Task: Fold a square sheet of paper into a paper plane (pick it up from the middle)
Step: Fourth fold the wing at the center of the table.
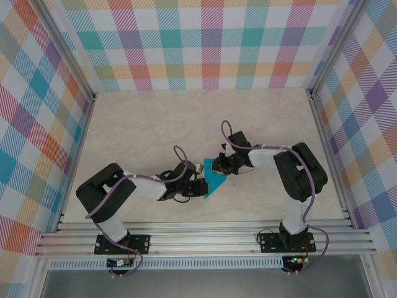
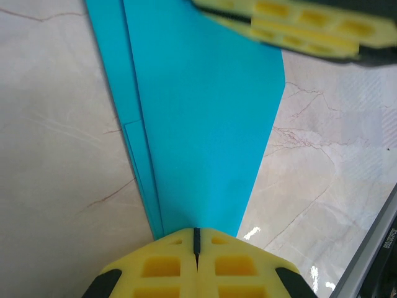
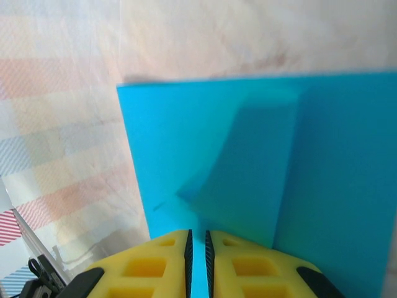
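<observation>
Tiny print runs along the dark rail at the edge of the left wrist view, too blurred to read; no other writing shows.

From its base at the near edge, the left arm folds outward to the left, then reaches right, low over the table. The left gripper has its yellow fingers pressed together, pinching the narrow tip of the paper. The teal paper is folded, with layered edges along one side, and it widens away from that tip.

The right arm rises from its base, bends at the elbow and reaches left. The right gripper is opening at the paper's opposite edge, with a small gap between its fingers and the paper inside it.

The paper spans between the two grippers near the table's middle. Whether it touches the table cannot be told. Checked walls stand beyond.
</observation>
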Controlling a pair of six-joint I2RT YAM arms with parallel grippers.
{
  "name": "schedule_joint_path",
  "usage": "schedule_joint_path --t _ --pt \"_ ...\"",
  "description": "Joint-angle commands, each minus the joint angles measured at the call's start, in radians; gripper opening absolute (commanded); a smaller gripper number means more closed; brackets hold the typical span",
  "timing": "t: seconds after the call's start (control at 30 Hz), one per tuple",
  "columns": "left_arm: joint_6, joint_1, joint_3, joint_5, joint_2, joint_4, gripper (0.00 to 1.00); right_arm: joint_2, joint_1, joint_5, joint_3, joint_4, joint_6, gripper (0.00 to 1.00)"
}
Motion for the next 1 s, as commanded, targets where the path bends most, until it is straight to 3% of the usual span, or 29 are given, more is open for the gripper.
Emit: schedule_joint_path --t 0.0,0.73,0.97 --pt "0.033 -0.020 -0.049 -0.087 0.107 -0.226 0.00 0.035 -0.036 0.010 0.042 0.009 -0.044 0.17" --pt "0.028 -0.026 -0.057 -0.086 0.102 -0.222 0.00 0.157 -0.171 -0.036 0.210 -0.075 -0.110 0.19" --pt "0.028 -0.028 -0.056 -0.088 0.098 -0.222 0.00 0.085 -0.187 -0.055 0.239 -0.136 -0.134 0.20"
